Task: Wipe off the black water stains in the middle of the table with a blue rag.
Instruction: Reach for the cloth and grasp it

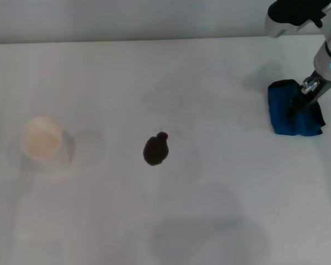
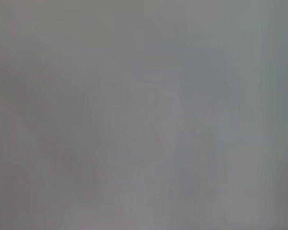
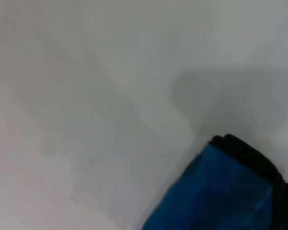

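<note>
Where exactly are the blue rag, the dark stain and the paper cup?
blue rag point(image 1: 284, 113): head view, on its blue folded face.
black water stain point(image 1: 155, 150): head view, middle of the blot.
white paper cup point(image 1: 42, 137): head view, inside its open mouth.

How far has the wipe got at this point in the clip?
Nothing is wiped yet: the black water stains sit whole mid-table. In hand: the right claw is down on the blue rag at the table's right side; its grip isn't clear. Left: carrying the rag to the stains and wiping. The left arm is not visible.
</note>
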